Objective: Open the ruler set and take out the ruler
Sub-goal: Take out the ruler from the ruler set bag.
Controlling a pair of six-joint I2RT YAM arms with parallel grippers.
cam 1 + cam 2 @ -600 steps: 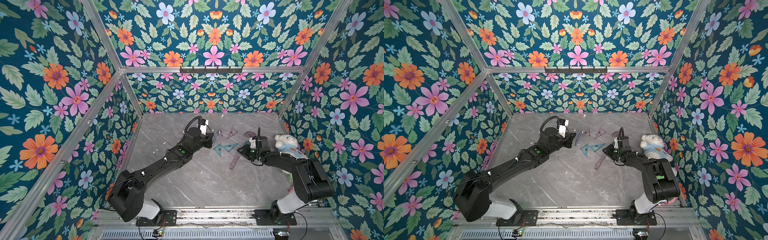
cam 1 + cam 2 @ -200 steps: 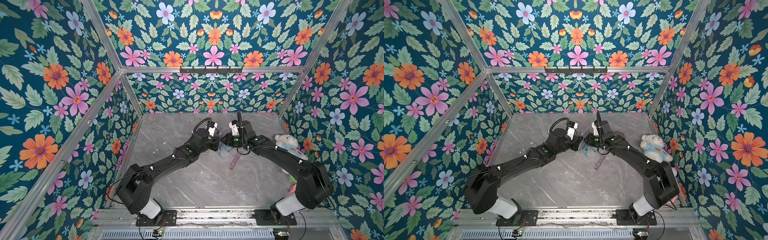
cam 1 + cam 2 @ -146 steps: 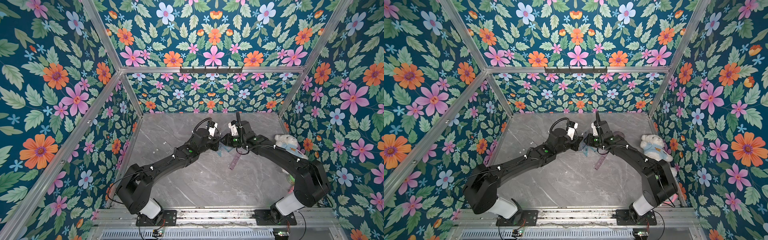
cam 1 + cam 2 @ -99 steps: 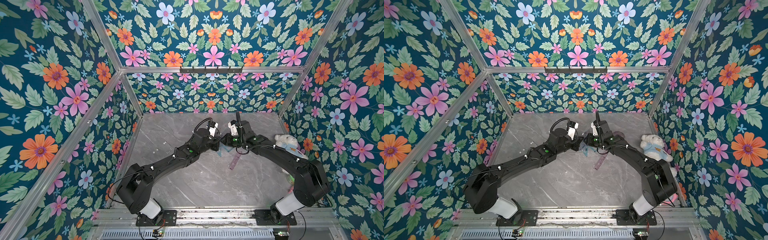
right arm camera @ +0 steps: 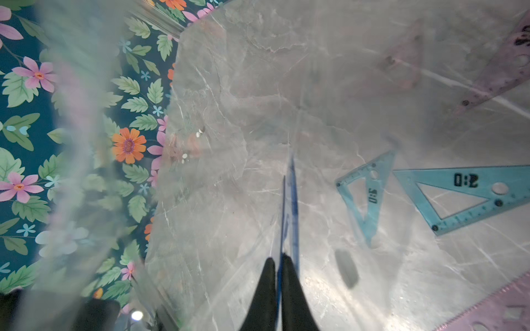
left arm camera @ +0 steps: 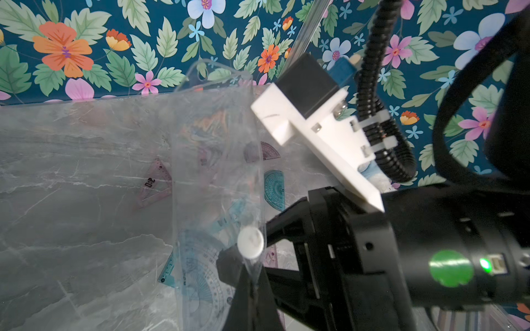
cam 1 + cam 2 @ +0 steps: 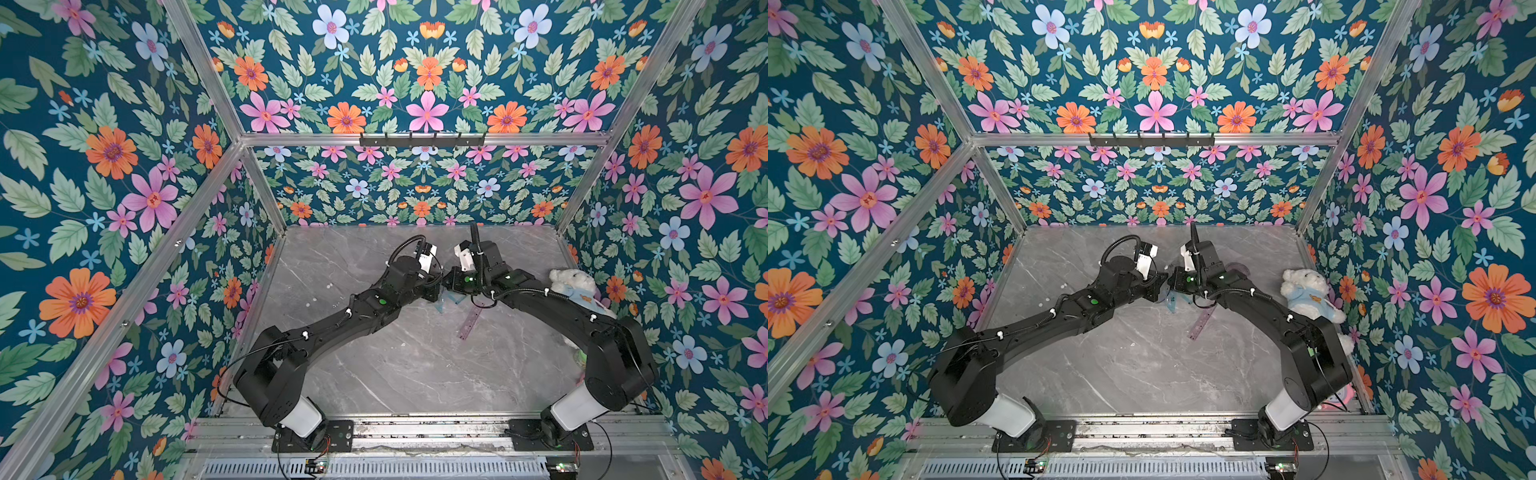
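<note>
Jaws clenched on both arms, mid-frame above the grey desk (image 7: 395, 374): the left jaws pinch the clear ruler set pouch (image 6: 218, 160), held upright; a purple ruler (image 7: 469, 322) lies flat on the desk just lower right; the right jaws nip a thin blue strip (image 5: 293, 195), edge-on.

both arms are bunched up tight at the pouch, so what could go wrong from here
1. The left claw pinches the clear pouch only at its edge by the white snap; a hard pull could slip it free.
2. The right claw grips a thin blue piece edge-on at its tips, so the piece may slide out or bend.
3. The blue set squares and purple ruler lie loose close by and could get swept.
</note>
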